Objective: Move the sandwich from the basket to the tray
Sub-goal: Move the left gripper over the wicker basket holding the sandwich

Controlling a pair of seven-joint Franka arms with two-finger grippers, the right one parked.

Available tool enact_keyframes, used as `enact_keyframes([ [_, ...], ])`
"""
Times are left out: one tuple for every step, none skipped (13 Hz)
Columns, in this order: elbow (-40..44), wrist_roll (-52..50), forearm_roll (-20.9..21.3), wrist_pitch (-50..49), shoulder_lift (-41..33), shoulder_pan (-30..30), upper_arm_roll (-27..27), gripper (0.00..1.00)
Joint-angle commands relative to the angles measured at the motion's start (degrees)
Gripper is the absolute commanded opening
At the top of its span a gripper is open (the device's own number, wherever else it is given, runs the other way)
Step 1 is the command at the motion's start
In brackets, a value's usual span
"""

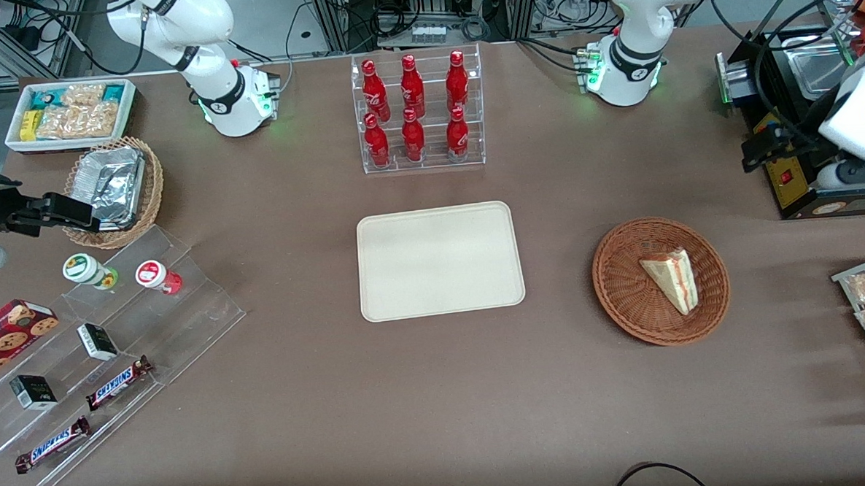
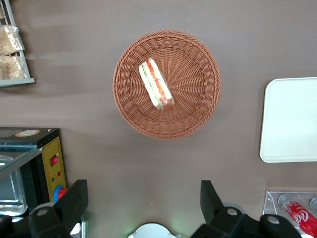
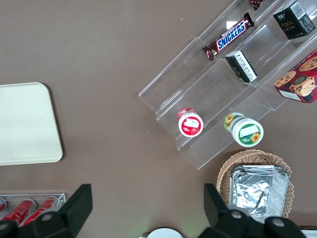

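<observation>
On the brown tabletop (image 1: 439,389), the pale triangular sandwich (image 2: 155,84) with red and green filling lies in the round reddish-brown wicker basket (image 2: 198,106), beside the empty cream rectangular tray (image 1: 439,260), while the left gripper (image 2: 143,203) hangs high above, fingers (image 2: 210,198) apart, apparently ready to descend.

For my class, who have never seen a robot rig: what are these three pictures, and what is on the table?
They show one moment from three cameras. One looks down at the table from the front; the other two ride on the two arms' wrists. The working arm's gripper is open and hangs above the table, holding nothing. A sandwich lies in a round wicker basket. Beside it, toward the parked arm's end, is a bare cream tray, where the sandwich should go. Farther from the front camera stands a rack of red bottles. Toward the parked arm's end lie shelves of snacks.
</observation>
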Motion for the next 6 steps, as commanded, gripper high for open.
enact_keyframes([
  [-4.46, -0.5, 1.35, 7.01, 2.8, 0.89, -0.5, 1.0],
  [-7.71, -0.59, 3.02, 10.44, 2.81, 0.8, -0.59, 1.0],
  [-11.91, -2.16, 3.56, 15.43, 2.55, 0.71, -0.59, 1.0],
  [-14.83, -4.7, 3.56, 19.22, 2.46, 0.8, -0.59, 1.0],
  [-17.82, -7.07, 3.56, 23.26, 2.72, 0.62, -0.59, 1.0],
  [-20.72, -9.79, 3.65, 27.57, 2.81, 0.62, -0.59, 1.0],
])
